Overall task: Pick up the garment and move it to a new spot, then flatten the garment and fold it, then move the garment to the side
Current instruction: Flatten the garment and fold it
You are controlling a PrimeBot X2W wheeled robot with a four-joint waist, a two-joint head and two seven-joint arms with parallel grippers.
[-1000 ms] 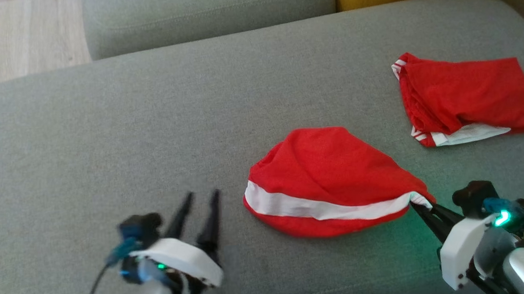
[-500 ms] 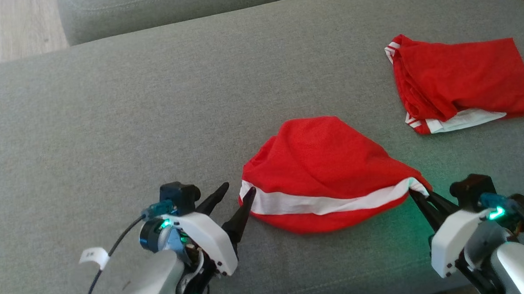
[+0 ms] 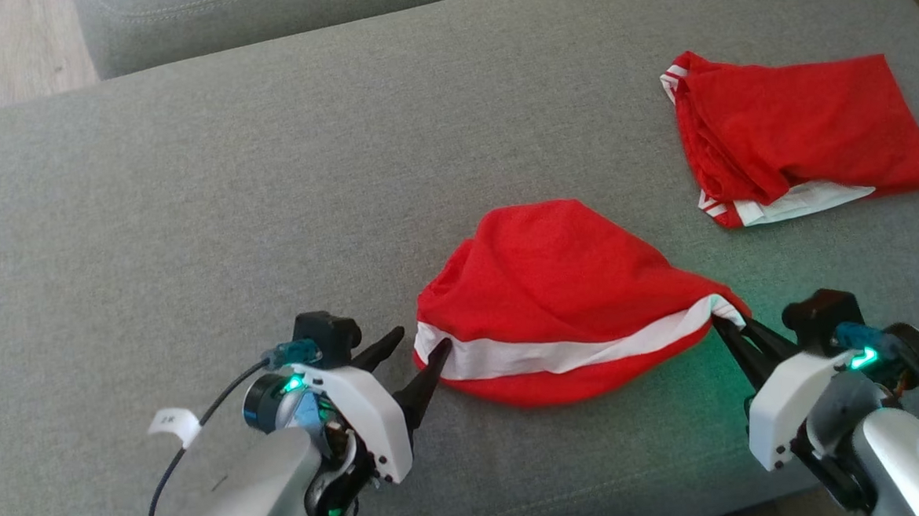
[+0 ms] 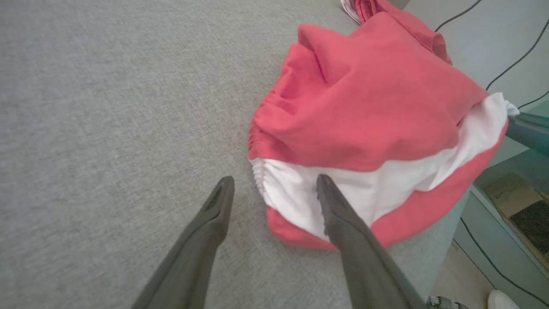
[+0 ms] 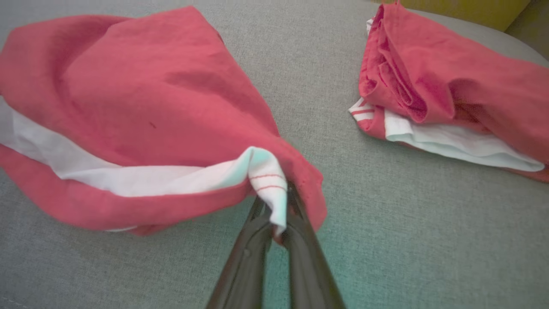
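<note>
Lying bunched at the centre of the grey sofa seat (image 3: pixel 188 186), the red garment (image 3: pixel 563 284) has a folded red garment (image 3: pixel 799 138) at two o'clock. The right gripper (image 3: pixel 724 327), at four o'clock, is clamped on its white-banded corner. The left gripper (image 3: pixel 420 340), at eight o'clock, gapes astride the opposite edge and should bite deep before both pull apart.

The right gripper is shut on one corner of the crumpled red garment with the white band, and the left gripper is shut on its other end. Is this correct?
Not quite: the left gripper is open at the other end of the red garment, not shut on it, as the left wrist view shows. The right gripper is indeed shut on one corner.
</note>
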